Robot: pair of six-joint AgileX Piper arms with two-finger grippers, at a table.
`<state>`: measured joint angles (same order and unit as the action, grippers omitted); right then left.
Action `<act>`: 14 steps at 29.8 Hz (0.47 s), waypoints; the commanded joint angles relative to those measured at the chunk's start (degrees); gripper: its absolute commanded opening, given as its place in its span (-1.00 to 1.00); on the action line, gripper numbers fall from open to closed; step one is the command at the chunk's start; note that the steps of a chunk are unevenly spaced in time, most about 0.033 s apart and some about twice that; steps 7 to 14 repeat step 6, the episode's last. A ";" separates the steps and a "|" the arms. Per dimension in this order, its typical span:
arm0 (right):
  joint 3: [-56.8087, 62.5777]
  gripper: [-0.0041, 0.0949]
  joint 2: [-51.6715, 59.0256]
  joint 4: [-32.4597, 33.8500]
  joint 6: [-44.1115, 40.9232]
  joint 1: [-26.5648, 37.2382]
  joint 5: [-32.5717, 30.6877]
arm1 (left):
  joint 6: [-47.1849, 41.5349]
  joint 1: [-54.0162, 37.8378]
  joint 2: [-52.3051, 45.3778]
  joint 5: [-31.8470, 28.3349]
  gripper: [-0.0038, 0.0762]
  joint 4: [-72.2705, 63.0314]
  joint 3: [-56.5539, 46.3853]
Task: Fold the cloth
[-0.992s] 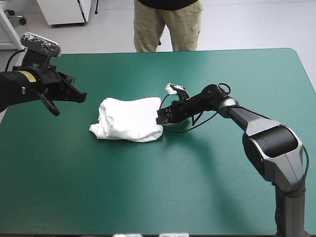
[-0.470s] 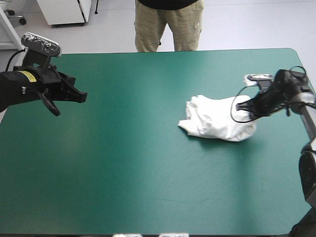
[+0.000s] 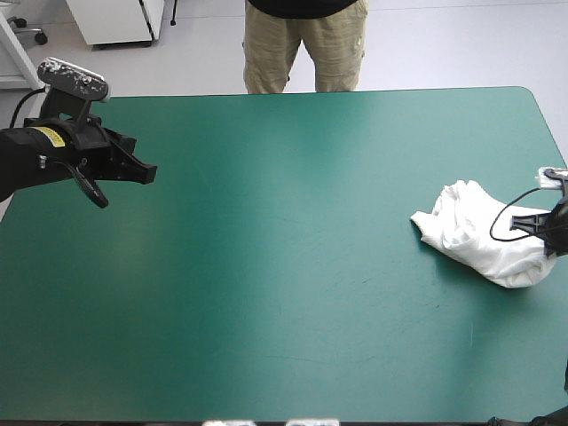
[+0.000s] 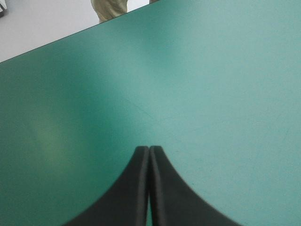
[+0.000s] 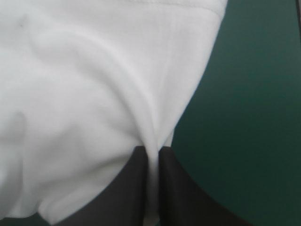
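T-shirt: white soft knit, bunched into a lumpy, rounded bundle with several overlapping lobes and creases. It sits on the table far over to the right, close by the right edge, roughly midway between far and near edges.

Right gripper: low at the bundle's right end, black fingers all but closed with a pinch of cloth between them. In the right wrist view the right gripper clamps a raised fold; the ridge runs straight down into the fingertips. The T-shirt fills most of that view: fine ribbed weave, broad soft wrinkles, and a stitched hem along the cloth's edge farthest ahead of the gripper. Beside the cloth, bare cover.

Left gripper: raised over the table's left part, near the left edge, well apart from the T-shirt. In its own view the left gripper has its fingers pressed together in one pointed arch, nothing between them.

Cover: teal-green, smooth, matte, a few faint scuff lines. Table corners are rounded at the far side; the far edge runs straight.

Room: a wide stretch of bare cover lies between the two grippers, spanning the centre and near side. The tight spot is the right edge, with the bundle and right gripper nearly on it.
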<state>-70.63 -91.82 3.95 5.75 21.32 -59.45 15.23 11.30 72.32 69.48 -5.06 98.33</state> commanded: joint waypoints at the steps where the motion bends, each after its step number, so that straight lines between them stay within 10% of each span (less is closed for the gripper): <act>1: -0.82 -0.52 4.21 -3.62 2.42 0.32 2.31 | -2.83 -0.03 -1.61 -4.88 -0.93 -0.06 1.33; 6: -0.82 0.36 7.28 -13.80 7.41 0.32 3.61 | -8.31 -0.03 -4.53 -5.97 -0.93 8.55 1.33; 14: -0.82 0.36 7.28 -13.80 7.41 0.32 3.61 | -8.31 -0.03 -4.53 -5.97 -0.93 8.55 1.33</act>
